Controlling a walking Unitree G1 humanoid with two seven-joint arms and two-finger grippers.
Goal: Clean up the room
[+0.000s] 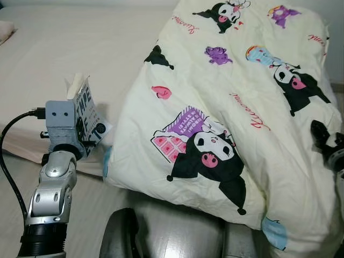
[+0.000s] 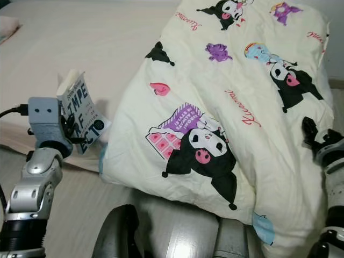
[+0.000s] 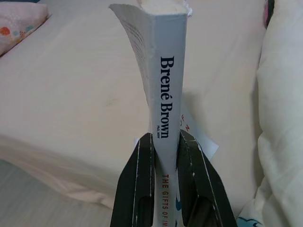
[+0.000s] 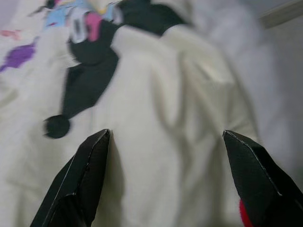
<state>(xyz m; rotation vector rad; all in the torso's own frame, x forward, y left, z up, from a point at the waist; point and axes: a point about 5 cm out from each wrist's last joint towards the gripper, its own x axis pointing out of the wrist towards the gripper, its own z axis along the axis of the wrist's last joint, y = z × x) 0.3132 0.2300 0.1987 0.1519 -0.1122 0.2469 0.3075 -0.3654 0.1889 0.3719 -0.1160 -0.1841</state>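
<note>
A grey-white paperback book (image 1: 87,110) stands upright at the bed's near left edge, its spine (image 3: 165,94) reading "Brené Brown". My left gripper (image 3: 164,156) is shut on the lower part of that spine, holding the book just above the bare mattress sheet (image 1: 80,48). A cream duvet (image 1: 231,107) printed with black cartoon figures is heaped over the right half of the bed. My right gripper (image 4: 165,175) stands open at the duvet's right edge, its fingers (image 1: 321,134) spread over the cream fabric (image 4: 156,104) with nothing between them.
A pink patterned pillow (image 3: 19,26) lies at the far left of the bed. Light floor (image 1: 16,183) runs along the bed's near side. My own dark body (image 1: 161,231) fills the bottom middle, under the duvet's hanging corner.
</note>
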